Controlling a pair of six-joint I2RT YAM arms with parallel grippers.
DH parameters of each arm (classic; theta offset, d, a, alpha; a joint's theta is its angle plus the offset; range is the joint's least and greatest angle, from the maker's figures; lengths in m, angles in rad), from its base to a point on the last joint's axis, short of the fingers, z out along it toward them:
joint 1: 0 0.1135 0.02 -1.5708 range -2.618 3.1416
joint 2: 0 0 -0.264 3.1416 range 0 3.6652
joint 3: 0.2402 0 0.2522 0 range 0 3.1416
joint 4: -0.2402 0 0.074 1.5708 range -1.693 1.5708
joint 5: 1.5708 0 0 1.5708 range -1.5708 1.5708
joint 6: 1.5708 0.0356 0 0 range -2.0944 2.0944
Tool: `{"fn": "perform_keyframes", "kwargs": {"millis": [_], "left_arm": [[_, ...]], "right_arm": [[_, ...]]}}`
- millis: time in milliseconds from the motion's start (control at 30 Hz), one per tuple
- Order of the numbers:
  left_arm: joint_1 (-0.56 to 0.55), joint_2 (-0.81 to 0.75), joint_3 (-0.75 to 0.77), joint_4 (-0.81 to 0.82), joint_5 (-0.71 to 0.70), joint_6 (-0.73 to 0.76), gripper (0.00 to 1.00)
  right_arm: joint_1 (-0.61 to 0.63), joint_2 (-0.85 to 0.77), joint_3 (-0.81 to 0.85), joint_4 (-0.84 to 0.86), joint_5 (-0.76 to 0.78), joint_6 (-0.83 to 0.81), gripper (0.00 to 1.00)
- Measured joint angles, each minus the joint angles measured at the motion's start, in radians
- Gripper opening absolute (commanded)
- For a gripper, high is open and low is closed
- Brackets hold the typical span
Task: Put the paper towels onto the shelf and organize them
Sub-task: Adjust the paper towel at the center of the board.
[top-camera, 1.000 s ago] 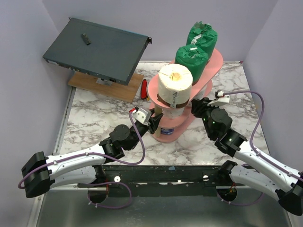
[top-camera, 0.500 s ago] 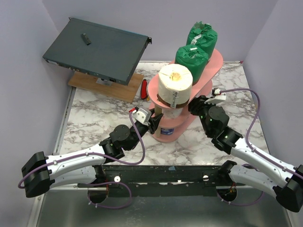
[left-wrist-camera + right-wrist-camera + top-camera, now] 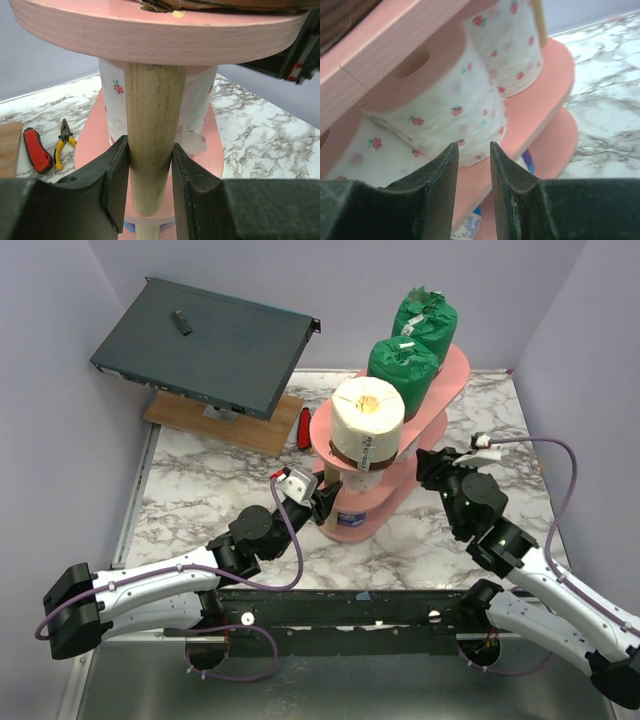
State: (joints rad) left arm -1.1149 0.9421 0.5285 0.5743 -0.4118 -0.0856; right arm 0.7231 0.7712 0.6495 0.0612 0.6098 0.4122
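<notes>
Presently the left pincer (image 3: 149, 187) is clenched on a light wooden dowel post (image 3: 150, 110) of the pink three-tier shelf (image 3: 455, 368). On its middle tier, rose-printed white paper-towel rolls (image 3: 455, 117) are stood upright, directly ahead of the right pincer (image 3: 473, 165), which is partly open and empty and judged nearer.

left wrist: dowel post (image 3: 150, 150) hides the middle of the flowered roll (image 3: 200, 100) from you | right wrist: blue-and-white roll (image 3: 469, 226) only a blurred sliver at 6 o'clock | top: shelf (image 3: 455, 368), upper board covers most of the lower tiers
</notes>
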Motion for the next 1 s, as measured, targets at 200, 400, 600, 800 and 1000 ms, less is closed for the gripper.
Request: {"fn": "perform_keyframes", "kwargs": {"millis": [200,400,600,800,1000], "left_arm": [[0.000,-0.003,-0.001,-0.003,-0.003,0.002,0.00],[0.000,-0.003,-0.001,-0.003,-0.003,0.002,0.00],[0.000,-0.003,-0.001,-0.003,-0.003,0.001,0.00],[0.000,-0.003,-0.002,-0.003,-0.003,-0.005,0.00],[-0.001,-0.003,-0.002,-0.003,-0.003,-0.008,0.00]], "right_arm": [[-0.005,-0.098,0.023,-0.116,0.096,-0.013,0.35],[-0.012,-0.024,0.023,-0.130,0.109,-0.014,0.35],[-0.043,0.094,0.023,-0.077,0.080,-0.023,0.34],[-0.102,0.169,0.023,-0.008,0.011,-0.023,0.34],[-0.110,0.193,0.023,0.044,-0.042,-0.020,0.34]]}}
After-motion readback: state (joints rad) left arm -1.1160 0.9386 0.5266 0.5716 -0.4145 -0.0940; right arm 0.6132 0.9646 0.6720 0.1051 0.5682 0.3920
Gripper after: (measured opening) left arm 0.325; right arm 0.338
